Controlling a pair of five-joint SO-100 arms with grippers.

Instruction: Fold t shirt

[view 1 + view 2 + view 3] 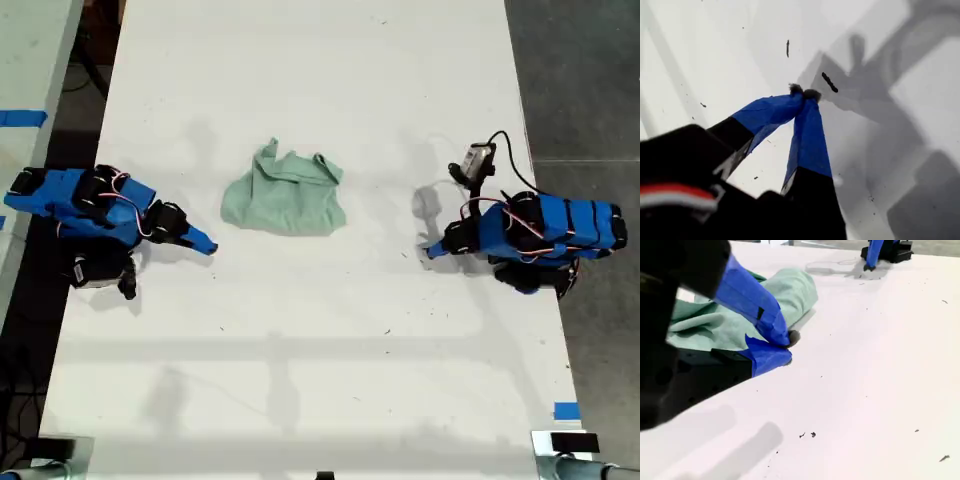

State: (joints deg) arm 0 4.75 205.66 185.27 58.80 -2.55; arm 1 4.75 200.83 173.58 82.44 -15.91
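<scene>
T shirt bunched on the table, both grippers resting empty

The t shirt (284, 197) lies crumpled on the white table (330, 360), between the two arms — somewhat nearer the one at the exterior view's left; my second gripper (782, 347), at that side, points toward the cloth with its jaws closed on nothing, the shirt just beyond the tips; my first gripper (804, 93), at the exterior view's right, sits low over bare table — jaws pressed together, holding nothing, well apart from the shirt.
</scene>
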